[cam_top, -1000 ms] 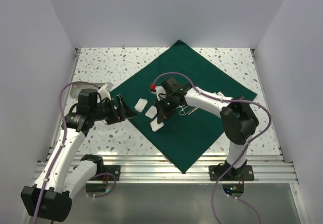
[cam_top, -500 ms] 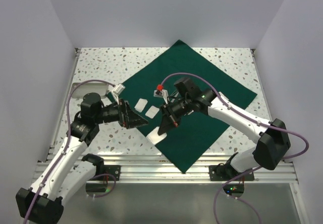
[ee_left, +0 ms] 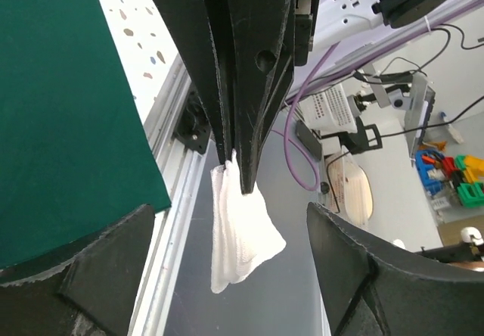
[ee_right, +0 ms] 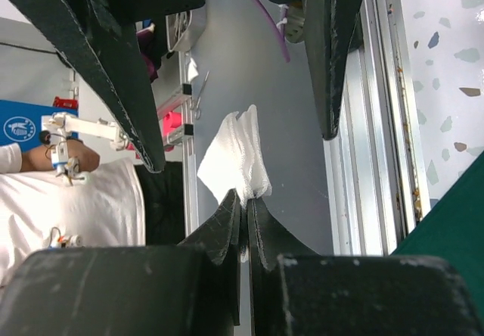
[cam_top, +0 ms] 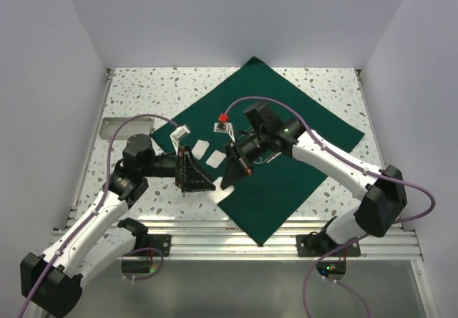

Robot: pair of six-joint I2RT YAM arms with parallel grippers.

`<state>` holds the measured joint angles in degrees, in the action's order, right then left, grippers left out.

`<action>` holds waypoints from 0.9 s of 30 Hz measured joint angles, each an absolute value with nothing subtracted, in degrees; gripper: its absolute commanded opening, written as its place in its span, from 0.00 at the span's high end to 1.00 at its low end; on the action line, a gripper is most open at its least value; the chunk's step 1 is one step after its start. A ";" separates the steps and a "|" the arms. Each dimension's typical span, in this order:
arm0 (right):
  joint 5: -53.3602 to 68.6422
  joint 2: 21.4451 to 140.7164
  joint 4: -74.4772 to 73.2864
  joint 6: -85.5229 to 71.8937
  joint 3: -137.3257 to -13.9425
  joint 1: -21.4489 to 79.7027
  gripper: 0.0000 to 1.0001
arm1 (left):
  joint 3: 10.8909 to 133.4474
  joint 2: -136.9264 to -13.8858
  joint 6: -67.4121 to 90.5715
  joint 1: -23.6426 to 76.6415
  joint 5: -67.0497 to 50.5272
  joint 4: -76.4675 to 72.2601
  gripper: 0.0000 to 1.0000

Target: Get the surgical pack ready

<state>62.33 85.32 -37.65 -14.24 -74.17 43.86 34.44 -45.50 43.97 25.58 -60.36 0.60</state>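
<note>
The dark green drape (cam_top: pixel 300 117) lies spread as a diamond on the speckled table. Two white gauze squares (cam_top: pixel 201 148) and thin silver scissors (cam_top: pixel 268 158) rest on it. My right gripper (cam_top: pixel 230 177) is shut on a third gauze square (cam_top: pixel 219 195), which hangs free near the drape's left edge. In the right wrist view the right gripper (ee_right: pixel 246 202) pinches the gauze (ee_right: pixel 234 158) by one corner. My left gripper (cam_top: pixel 204 180) is open and faces it. In the left wrist view that gauze (ee_left: pixel 238 238) dangles between the fingers (ee_left: pixel 98 275) of the left gripper (ee_left: pixel 234 275), touching neither.
A shallow metal tray (cam_top: pixel 123 126) sits at the table's left edge. An aluminium rail (cam_top: pixel 236 233) runs along the near edge by the arm bases. White pieces (cam_top: pixel 312 133) lie on the drape's right side. White walls close in on three sides.
My right gripper has lifted one gauze square off the drape. My left arm has swung right, bringing its open fingers around the hanging gauze.
</note>
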 measured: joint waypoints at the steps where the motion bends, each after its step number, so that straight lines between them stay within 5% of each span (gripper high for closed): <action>1: 62.54 85.76 -38.11 -13.98 -74.56 43.86 1.00 | 34.44 -45.87 43.97 25.58 -60.90 0.45 0.19; 8: 62.57 89.27 -42.52 -10.76 -78.59 43.86 1.00 | 34.44 -49.32 43.92 25.58 -63.94 0.54 0.37; 16: 62.39 90.74 -44.91 -8.91 -80.29 43.88 1.00 | 34.83 -50.63 42.39 25.58 -64.90 2.04 0.80; 17: 62.02 90.74 -45.34 -8.86 -80.38 43.86 0.93 | 35.33 -50.87 41.60 25.58 -64.69 3.16 1.00; 20: 59.18 90.76 -46.52 -9.02 -80.99 43.88 0.78 | 37.26 -51.70 38.98 25.58 -63.35 6.79 1.00; 24: 48.99 90.76 -48.40 -10.94 -82.30 43.20 0.41 | 40.47 -54.15 34.72 25.28 -59.11 12.45 1.00; 27: 40.71 90.70 -49.69 -13.39 -82.13 39.79 0.37 | 43.40 -56.97 30.33 22.70 -54.33 17.93 1.00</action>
<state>40.71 90.70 -49.69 -13.39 -82.13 39.79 43.40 -56.97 30.33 22.70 -54.33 17.93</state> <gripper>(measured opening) 0.616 0.018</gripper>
